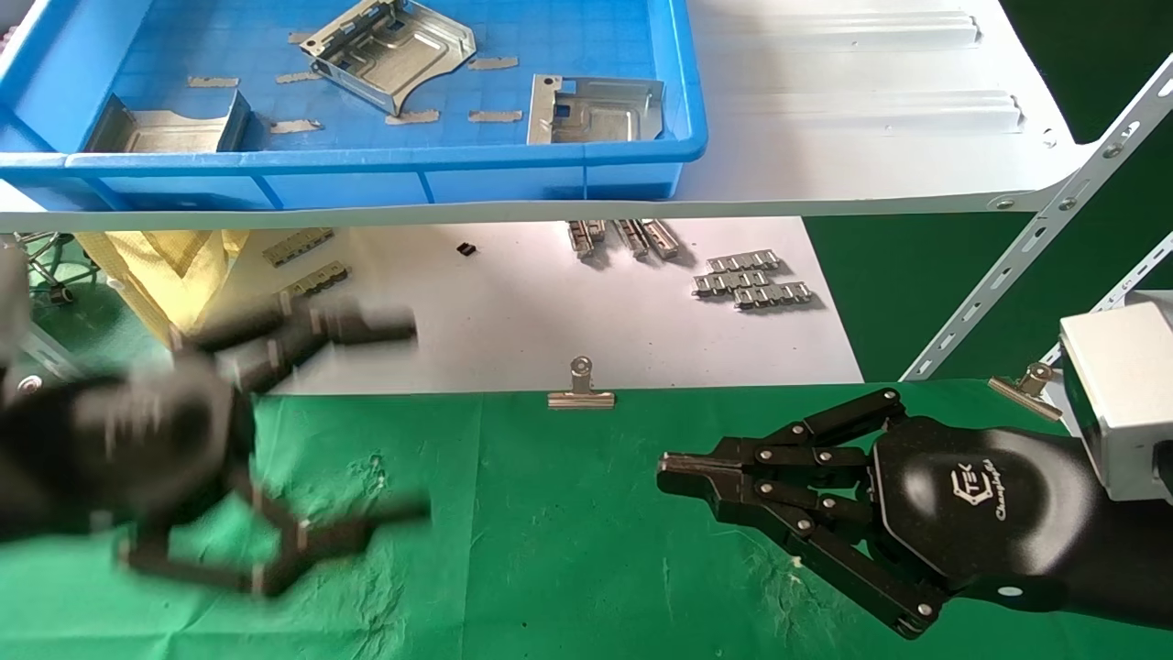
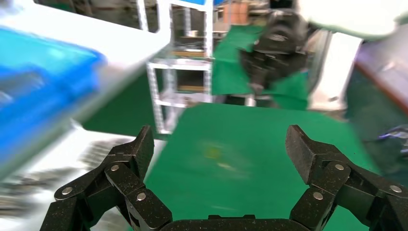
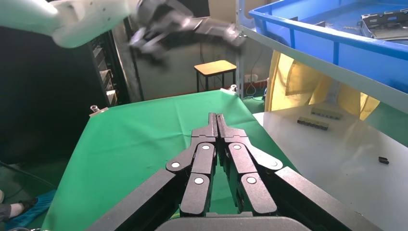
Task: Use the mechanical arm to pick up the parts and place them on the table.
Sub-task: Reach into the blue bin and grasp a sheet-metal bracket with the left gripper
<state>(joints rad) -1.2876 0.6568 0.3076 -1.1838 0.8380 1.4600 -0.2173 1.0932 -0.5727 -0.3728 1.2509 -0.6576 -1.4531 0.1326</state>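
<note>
A: Where is the left gripper [image 1: 403, 417] relative to the blue tray [image 1: 550, 170]?

B: Below and in front of the tray's left half, over the near-left part of the green desk [image 1: 568, 513]. It shows as a motion smear, but its jaws are spread wide with nothing between them; the left wrist view shows both fingertips [image 2: 300, 144] well apart over bare green cloth.

A: And the right gripper [image 1: 674, 472]?

B: Below the tray's right end, low over the desk. Its jaws are pressed together tip to tip, holding nothing; the right wrist view [image 3: 216, 120] shows the same.

A: The parts?

B: All in the tray, on the white shelf [image 1: 871, 101]. One part [image 1: 389, 50] lies tilted near the tray's middle, another [image 1: 596, 110] flat by the front right corner, a third [image 1: 169, 124] at the front left.

A: Anything else under the tray?

B: A white sheet [image 1: 550, 312] carrying small toothed strips [image 1: 751, 280], and a binder clip [image 1: 581, 390] at the sheet's front edge where it meets the desk.
</note>
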